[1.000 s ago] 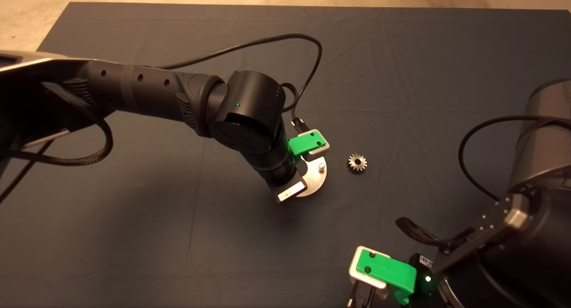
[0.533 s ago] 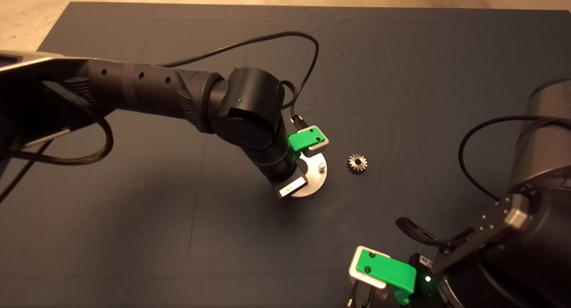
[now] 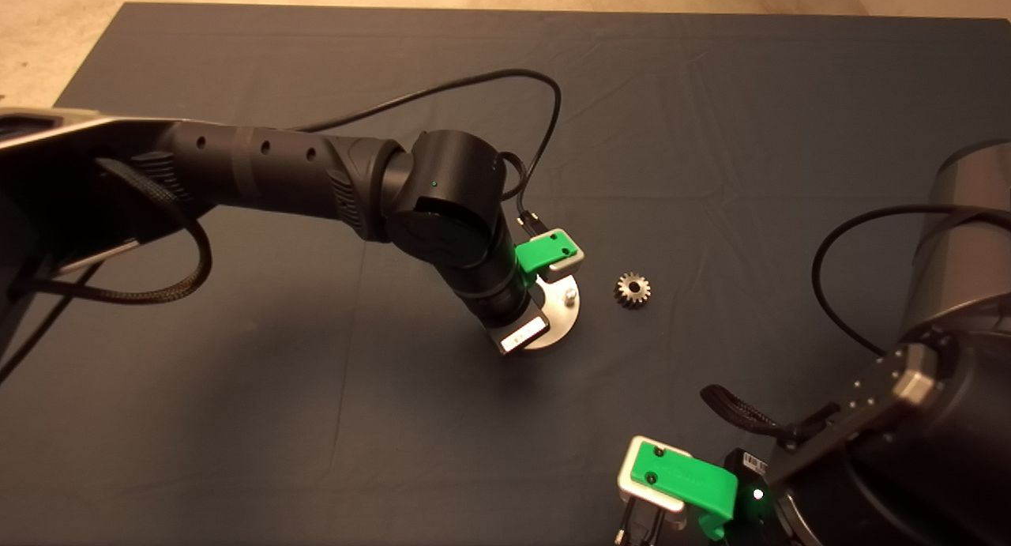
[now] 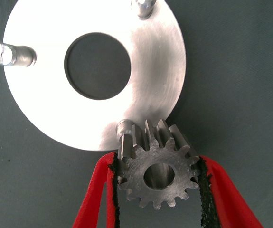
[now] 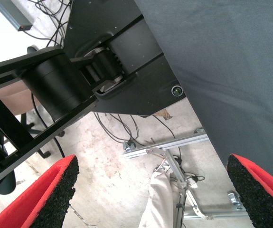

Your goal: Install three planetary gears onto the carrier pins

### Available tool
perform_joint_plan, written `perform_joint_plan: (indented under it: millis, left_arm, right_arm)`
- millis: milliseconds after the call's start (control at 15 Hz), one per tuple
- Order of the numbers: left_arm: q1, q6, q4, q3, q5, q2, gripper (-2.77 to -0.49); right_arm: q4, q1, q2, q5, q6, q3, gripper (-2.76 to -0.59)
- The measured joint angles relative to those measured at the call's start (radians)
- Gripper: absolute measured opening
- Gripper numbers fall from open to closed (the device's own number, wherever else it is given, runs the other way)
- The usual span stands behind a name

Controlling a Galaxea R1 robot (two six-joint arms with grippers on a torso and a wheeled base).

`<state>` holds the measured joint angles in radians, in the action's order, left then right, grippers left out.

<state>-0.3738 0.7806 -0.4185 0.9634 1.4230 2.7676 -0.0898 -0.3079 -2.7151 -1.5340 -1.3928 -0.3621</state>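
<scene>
A dark mat (image 3: 711, 119) covers nearly the whole counter, with a strip of pale floor (image 3: 47, 40) showing past its far and left edges; wide bare stretches of mat lie open on the far side and at the near left. The left arm (image 3: 300, 175) reaches in from the left to mid-mat, a black cable (image 3: 505, 76) looping above its wrist. The right arm's dark bulk (image 3: 956, 356) sits at the lower right, clear of the work.

Under the left gripper (image 4: 157, 178) lies the flat silver disc (image 4: 46, 104) with a round centre hole, flat on the mat near the middle; the head view shows only its right part beside the green gripper body. Three carrier pins (image 4: 13, 53) stand upright round the disc. The left gripper's red fingers (image 4: 96, 190) are closed on one of the planetary gears (image 4: 157, 175), pads pressed to its toothed rim on both sides; the gear sits over the disc's near edge, just beside one pin, its hole not on that pin. A second gear (image 3: 632, 288) lies alone on the mat just right of the disc, apart from it.

The right gripper (image 5: 150, 190) waits at the lower right edge, fingers spread wide and empty; its wrist view shows the mat's edge, the robot's dark base, cables and a person's leg (image 5: 157, 204) on the floor.
</scene>
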Motion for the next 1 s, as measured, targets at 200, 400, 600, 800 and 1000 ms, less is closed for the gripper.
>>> perform_joint_plan:
  millis: [200,400,600,800,1000]
  left_arm:
    - [0.013,0.0,0.0,0.001,-0.018,0.006,-2.49]
    - [0.019,0.0,0.0,0.01,-0.017,0.005,-2.49]
    - [0.019,-0.01,0.0,0.014,-0.018,0.006,-2.49]
    - [0.02,-0.016,0.0,0.017,-0.017,0.002,-2.49]
    - [0.019,-0.035,0.0,0.02,-0.018,0.002,-2.49]
  right_arm:
    - [0.0,-0.003,0.0,0.0,0.0,0.0,-1.03]
    - [0.0,-0.003,0.0,0.0,0.0,0.0,-1.03]
    - [0.0,-0.003,0.0,0.0,0.0,0.0,-1.03]
    - [0.0,-0.003,0.0,0.0,0.0,0.0,-1.03]
    - [0.0,-0.003,0.0,0.0,0.0,0.0,-1.03]
